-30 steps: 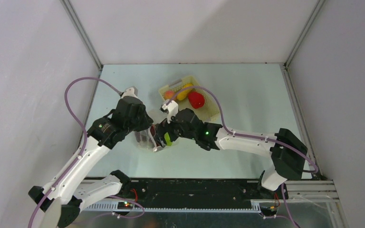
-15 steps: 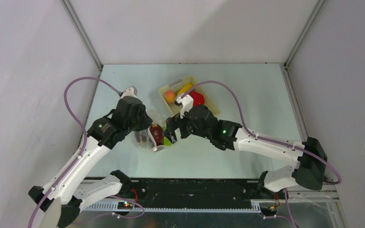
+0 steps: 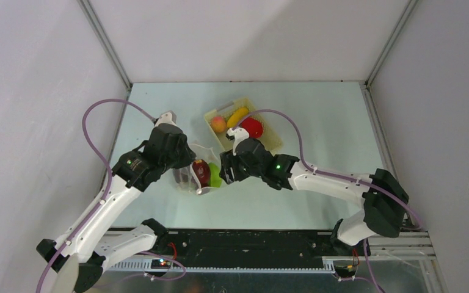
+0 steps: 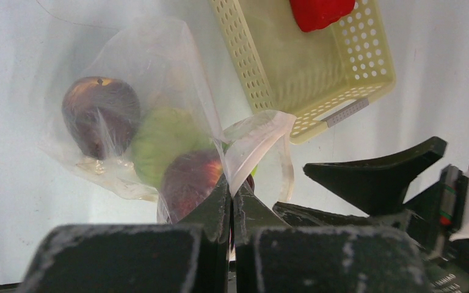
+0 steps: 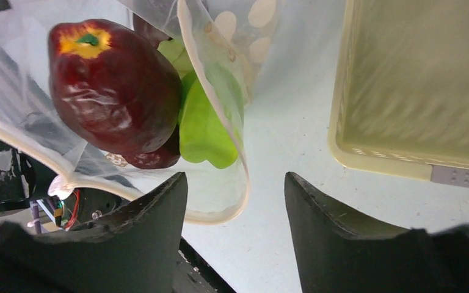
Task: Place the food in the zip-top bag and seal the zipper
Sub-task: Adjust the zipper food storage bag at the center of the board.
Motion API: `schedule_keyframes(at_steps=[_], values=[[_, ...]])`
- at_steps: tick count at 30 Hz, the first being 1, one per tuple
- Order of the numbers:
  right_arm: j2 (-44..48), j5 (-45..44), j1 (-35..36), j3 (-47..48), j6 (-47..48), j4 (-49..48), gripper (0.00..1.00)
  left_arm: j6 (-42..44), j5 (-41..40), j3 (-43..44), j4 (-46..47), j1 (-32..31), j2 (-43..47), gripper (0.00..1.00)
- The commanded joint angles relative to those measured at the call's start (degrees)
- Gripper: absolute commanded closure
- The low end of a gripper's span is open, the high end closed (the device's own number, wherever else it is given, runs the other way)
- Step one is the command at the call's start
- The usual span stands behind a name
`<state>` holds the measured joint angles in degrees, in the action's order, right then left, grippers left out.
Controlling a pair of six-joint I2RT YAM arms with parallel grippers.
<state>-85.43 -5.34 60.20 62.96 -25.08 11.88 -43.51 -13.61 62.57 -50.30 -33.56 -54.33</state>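
Backed out of the zip-top bag (image 5: 244,36) my left claw (image 4: 231,189) pinches, my right claw (image 5: 235,183), part-open and empty, sits nearest the bag's green pepper.

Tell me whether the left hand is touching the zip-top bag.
Touching. The left wrist view shows the left hand shut on the zip-top bag, with the mouth edge pinched between the jaws.
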Motion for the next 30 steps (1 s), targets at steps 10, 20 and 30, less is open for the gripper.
schedule_keyframes(at_steps=[10, 20, 30], values=[[0.81, 2.67, -0.27, 0.24, -2.38, -3.03, 1.0, -0.12, -3.19, 0.22, 0.12, 0.17, 0.68, 1.0], [10.72, 16.38, -1.08, 3.73, -2.53, -2.89, 1.0, 2.69, -11.64, 4.1, -5.67, 0.18, -3.1, 1.0], [10.8, 17.89, -4.64, 10.03, -2.6, 4.34, 1.0, 6.07, -17.27, 12.72, -9.89, 0.17, -4.21, 1.0]])
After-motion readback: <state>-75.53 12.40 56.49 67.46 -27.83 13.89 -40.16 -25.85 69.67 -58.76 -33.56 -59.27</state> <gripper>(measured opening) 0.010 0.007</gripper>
